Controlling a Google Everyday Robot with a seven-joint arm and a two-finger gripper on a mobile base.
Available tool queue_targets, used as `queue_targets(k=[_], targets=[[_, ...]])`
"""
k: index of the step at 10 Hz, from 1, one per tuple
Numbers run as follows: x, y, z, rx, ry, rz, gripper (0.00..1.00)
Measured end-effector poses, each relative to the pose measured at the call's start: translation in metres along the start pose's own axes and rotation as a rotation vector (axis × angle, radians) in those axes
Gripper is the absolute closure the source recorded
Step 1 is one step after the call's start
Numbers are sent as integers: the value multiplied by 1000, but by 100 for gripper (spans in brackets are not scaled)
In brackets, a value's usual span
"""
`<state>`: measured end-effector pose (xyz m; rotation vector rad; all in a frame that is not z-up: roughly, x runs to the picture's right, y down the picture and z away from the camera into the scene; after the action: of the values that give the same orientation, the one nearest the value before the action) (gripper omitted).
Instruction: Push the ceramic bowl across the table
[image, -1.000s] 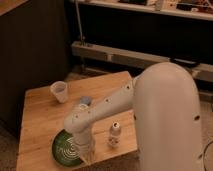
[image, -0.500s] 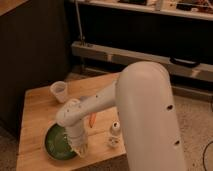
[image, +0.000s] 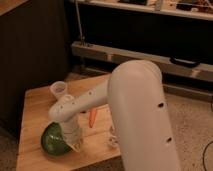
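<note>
The dark-green ceramic bowl (image: 53, 139) sits near the front-left corner of the light-wood table (image: 35, 107), wholly within its edges. My gripper (image: 74, 144) hangs from the white arm and rests against the bowl's right rim. The arm's wrist covers the right part of the bowl.
A small white cup (image: 59, 90) stands at the back of the table. An orange carrot-like object (image: 92, 117) lies mid-table right of the arm. A small white object (image: 112, 139) sits near the front right. A dark cabinet stands left, shelving behind.
The bowl has slid left and toward the table's back. The arm and gripper have swung left with it, uncovering the orange object.
</note>
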<state>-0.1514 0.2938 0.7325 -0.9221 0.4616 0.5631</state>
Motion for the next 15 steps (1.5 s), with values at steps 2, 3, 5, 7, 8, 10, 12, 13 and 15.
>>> queue_targets(k=[2,3,5,7,8,10,12,13,15], targets=[[-12,3,-3,10,-2,-9,100],[-20,4,-5,16,-3,-12,100],[-32,4,-6,22,-3,-8,100],[-47,1,-7,33,-7,6,100],[-52,-1,-7,36,-7,14,100],[-64,-12,-7,45,-11,43,100],[-73,-21,-7,25,-20,83,100],[-76,-31,-7,6,-25,109,100],[-83,-47,-9,-25,-41,149,100]])
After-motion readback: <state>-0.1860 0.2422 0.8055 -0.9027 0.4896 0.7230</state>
